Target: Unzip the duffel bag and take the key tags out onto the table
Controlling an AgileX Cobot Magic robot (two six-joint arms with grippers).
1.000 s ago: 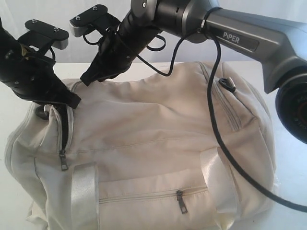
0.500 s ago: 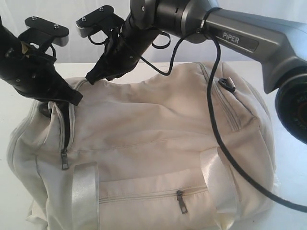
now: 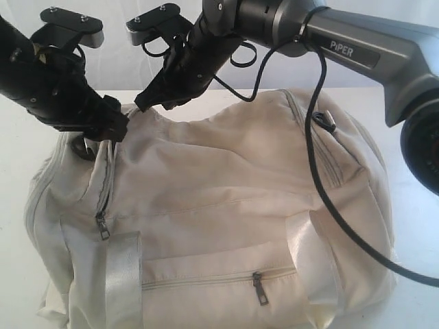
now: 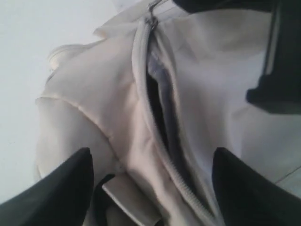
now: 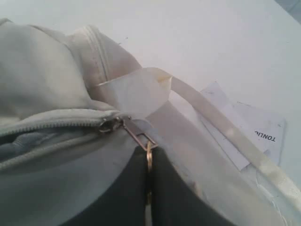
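The cream duffel bag (image 3: 219,205) fills the middle of the white table (image 3: 418,240). My right gripper (image 3: 145,104) is at the bag's top left, shut on the metal zip pull (image 5: 147,153) of the top zipper, next to its slider (image 5: 110,125). My left gripper (image 3: 113,127) is just beside it at the bag's left end, open. Its fingers (image 4: 66,188) stand wide on either side of the partly open zipper slit (image 4: 157,108), which shows grey lining. The key tags are hidden.
A side zipper pull (image 3: 101,226) and a front pocket pull (image 3: 259,288) hang shut. Shiny webbing handles (image 3: 120,274) cross the bag's front. The right arm's black cable (image 3: 322,171) loops over the bag. A white paper card (image 5: 254,134) lies on the table under a strap.
My left gripper has opened and let go of the bag's fabric. The right gripper has shifted right with the zip pull, and the bag's left end has followed to the right.
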